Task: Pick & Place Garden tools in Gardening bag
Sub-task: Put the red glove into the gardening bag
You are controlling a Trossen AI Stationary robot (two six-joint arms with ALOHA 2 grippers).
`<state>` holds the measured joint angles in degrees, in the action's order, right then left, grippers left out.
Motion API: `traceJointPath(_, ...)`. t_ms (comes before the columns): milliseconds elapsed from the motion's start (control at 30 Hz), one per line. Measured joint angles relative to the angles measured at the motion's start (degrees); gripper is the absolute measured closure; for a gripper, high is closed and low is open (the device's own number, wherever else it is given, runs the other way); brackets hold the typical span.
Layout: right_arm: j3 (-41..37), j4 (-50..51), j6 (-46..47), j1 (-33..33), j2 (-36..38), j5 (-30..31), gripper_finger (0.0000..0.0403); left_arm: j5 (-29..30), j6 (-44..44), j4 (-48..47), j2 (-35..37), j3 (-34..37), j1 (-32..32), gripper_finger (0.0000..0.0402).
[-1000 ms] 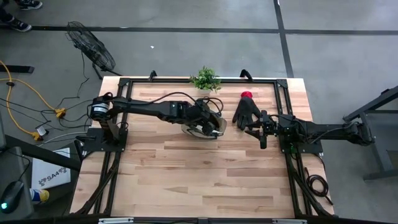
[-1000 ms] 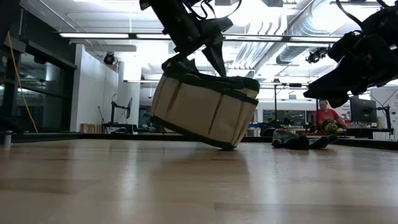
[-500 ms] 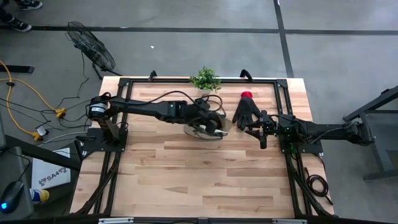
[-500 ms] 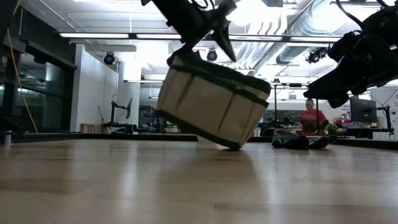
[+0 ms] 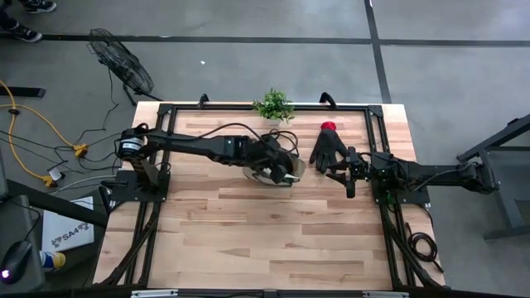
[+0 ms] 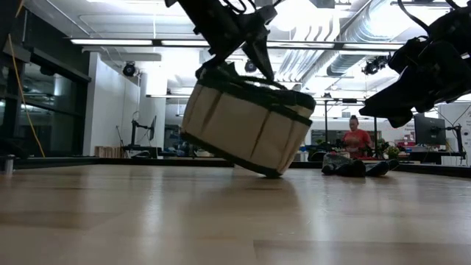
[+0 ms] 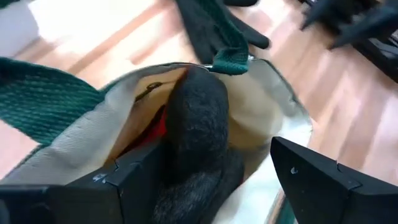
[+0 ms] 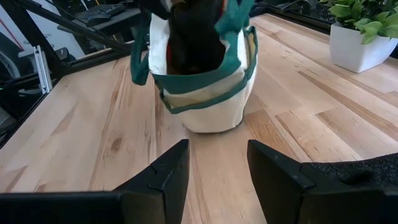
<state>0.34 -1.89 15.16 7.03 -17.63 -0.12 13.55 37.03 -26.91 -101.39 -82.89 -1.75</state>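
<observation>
Stuffing a black glove [image 7: 196, 134] into the gardening bag [image 6: 246, 126], the left claw [image 7: 208, 177] is standing wide right over its mouth, tipping the floppy bag on the bench [image 5: 273, 232]. Right claw [image 8: 217, 171] is hanging half-open, empty, beside the other limp glove [image 5: 329, 149]; I'd pinch that at the cuff.

Bag [image 5: 272, 168] mid-table, tilted; glove [image 5: 329, 149] right of it; plant [image 5: 274, 105] behind, at table edge.

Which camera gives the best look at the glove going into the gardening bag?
The left wrist view: it looks straight into the gardening bag, where the glove fills the opening between the left gripper's open fingers. The right wrist view shows it dark inside the bag's mouth. The high and low views hide it behind arm or fabric.
</observation>
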Motion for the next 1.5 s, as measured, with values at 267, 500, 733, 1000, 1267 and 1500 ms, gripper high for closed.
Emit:
traceJointPath(267, -0.02, 0.0, 0.0, -0.02, 0.0, -0.02, 0.0249, 3.88, -2.51, -2.67, -0.01, 0.0, 0.39, 0.0113)
traceJointPath(500, -0.01, 0.0, 0.0, 0.0, 0.0, -0.02, 0.0249, 4.08, -2.09, -3.48, -0.01, 0.0, 0.39, 0.019)
traceJointPath(733, 0.0, 0.0, 0.0, 0.0, 0.0, -0.02, 0.0249, 3.33, -2.1, -3.44, -0.01, 0.0, 0.41, 0.0325)
traceJointPath(1000, 0.0, 0.0, 0.0, 0.0, 0.0, -0.02, 0.0249, 2.33, -2.31, -3.36, -0.01, 0.0, 0.36, 0.0356)
traceJointPath(1267, -0.01, 0.0, 0.0, -0.01, 0.0, -0.02, 0.0249, 4.01, -2.31, -3.61, -0.01, 0.0, 0.36, 0.0283)
traceJointPath(1500, 0.0, 0.0, 0.0, -0.01, 0.0, 0.0, 0.0249, 6.58, -2.22, -6.25, 1.1, 0.04, 0.3, 0.0193)
